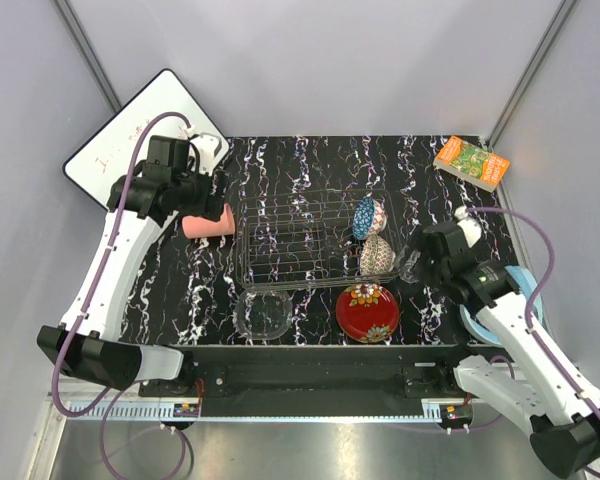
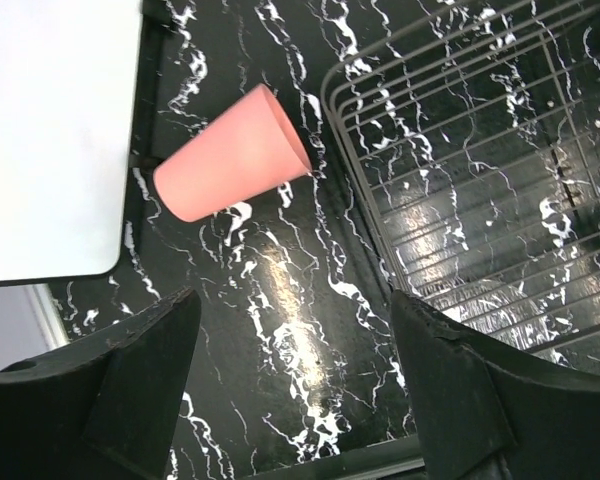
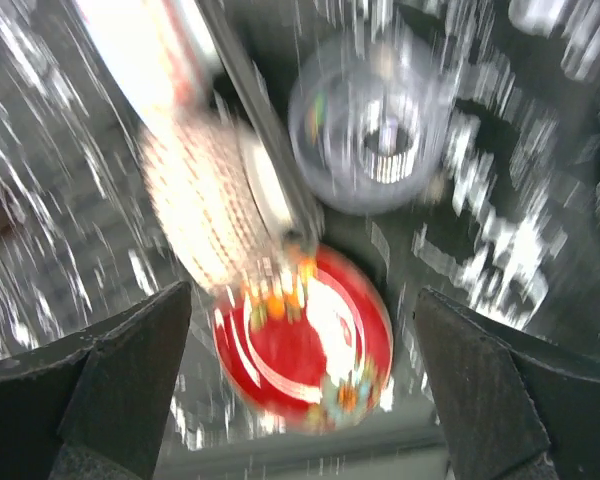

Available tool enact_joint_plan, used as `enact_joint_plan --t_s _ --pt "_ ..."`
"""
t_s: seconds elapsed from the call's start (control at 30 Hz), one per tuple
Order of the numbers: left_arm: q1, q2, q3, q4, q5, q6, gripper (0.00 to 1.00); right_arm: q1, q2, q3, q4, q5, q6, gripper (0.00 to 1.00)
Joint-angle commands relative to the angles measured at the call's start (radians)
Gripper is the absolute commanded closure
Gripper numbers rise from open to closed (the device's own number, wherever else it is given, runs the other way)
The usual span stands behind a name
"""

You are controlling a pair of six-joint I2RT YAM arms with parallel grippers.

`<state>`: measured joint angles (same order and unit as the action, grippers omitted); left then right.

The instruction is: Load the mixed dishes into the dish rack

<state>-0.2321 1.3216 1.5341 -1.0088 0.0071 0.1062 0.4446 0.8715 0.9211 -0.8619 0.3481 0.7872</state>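
**Near edge of the table.** A shallow clear glass bowl [image 1: 263, 313] and a round red floral plate [image 1: 367, 311] lie flat on the black marbled table [image 1: 180, 300], just in front of the rack and apart from each other.

**Right side.** The right fingers [image 3: 110, 380] hang spread wide above the plate, holding nothing. The wrist view is blurred. A small clear glass [image 1: 412, 266] stands just beside the rack's right end. A light blue ring of headphones [image 1: 528, 295] lies partly under the right arm.

**Centre.** The rectangular silver wire-grid dish rack [image 1: 290, 240] carries two dishes at its right end, both propped on edge. The beige patterned bowl [image 1: 377, 255] is nearer and the blue patterned bowl [image 1: 368, 217] sits just behind it.

**Left side.** A pink plastic cup [image 2: 235, 155] lies on its side on the table, between the rack's left end and a white board [image 2: 50, 130]. The left fingers [image 2: 140, 390] hover over the table near the cup, spread and empty.

**Far right corner.** A green-orange book [image 1: 471, 162] lies flat.
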Motion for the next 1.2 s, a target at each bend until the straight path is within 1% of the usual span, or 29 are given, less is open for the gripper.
enact_joint_plan --t_s 0.0,0.07,0.13,0.17,0.23,0.27,0.3,0.4,0.43,0.53,0.7,0.83,0.9,0.97,1.07,1.17 --pt "-0.003 -0.022 -0.014 0.024 0.051 0.023 0.20 0.002 -0.038 -0.131 -0.091 -0.271 0.165 0.00" --pt "-0.003 -0.027 -0.014 0.022 0.050 0.023 0.21 0.000 -0.141 -0.220 -0.082 -0.337 0.220 0.00" --pt "-0.003 -0.035 -0.011 0.018 0.053 0.017 0.21 0.000 -0.230 -0.290 -0.085 -0.345 0.250 0.00" --pt "-0.006 -0.035 -0.009 0.016 0.054 0.015 0.22 0.000 -0.252 -0.310 -0.092 -0.380 0.263 0.02" --pt "-0.010 -0.035 0.003 0.010 0.048 0.015 0.22 0.000 -0.302 -0.372 -0.091 -0.402 0.279 0.06" --pt "-0.013 -0.033 0.006 0.009 0.048 0.013 0.23 0.000 -0.316 -0.392 -0.069 -0.422 0.296 0.08" --pt "-0.015 -0.030 0.009 0.007 0.044 0.013 0.23 0.002 -0.340 -0.427 -0.057 -0.428 0.302 0.12" --pt "-0.016 -0.024 0.026 -0.002 0.030 0.009 0.23 0.000 -0.348 -0.479 -0.002 -0.434 0.300 0.13" --pt "-0.016 -0.022 0.029 -0.004 0.028 0.009 0.23 0.000 -0.342 -0.491 0.036 -0.439 0.297 0.13" --pt "-0.016 -0.024 0.032 -0.011 0.016 0.010 0.24 0.000 -0.302 -0.536 0.081 -0.448 0.288 0.14" --pt "-0.016 -0.027 0.044 -0.016 0.010 0.010 0.24 0.000 -0.246 -0.586 0.178 -0.422 0.277 0.16" --pt "-0.016 -0.027 0.050 -0.022 0.005 0.012 0.24 0.002 -0.241 -0.622 0.241 -0.411 0.299 0.19" --pt "-0.016 -0.027 0.047 -0.022 -0.004 0.015 0.24 0.000 -0.258 -0.634 0.250 -0.413 0.307 0.22" --pt "-0.016 -0.025 0.044 -0.021 -0.004 0.018 0.24 0.002 -0.270 -0.637 0.247 -0.413 0.310 0.28" --pt "-0.016 -0.025 0.038 -0.022 -0.004 0.015 0.25 0.000 -0.290 -0.643 0.242 -0.409 0.316 0.36" --pt "-0.016 -0.028 0.037 -0.022 -0.004 0.015 0.25 0.002 -0.296 -0.656 0.257 -0.416 0.322 0.39"
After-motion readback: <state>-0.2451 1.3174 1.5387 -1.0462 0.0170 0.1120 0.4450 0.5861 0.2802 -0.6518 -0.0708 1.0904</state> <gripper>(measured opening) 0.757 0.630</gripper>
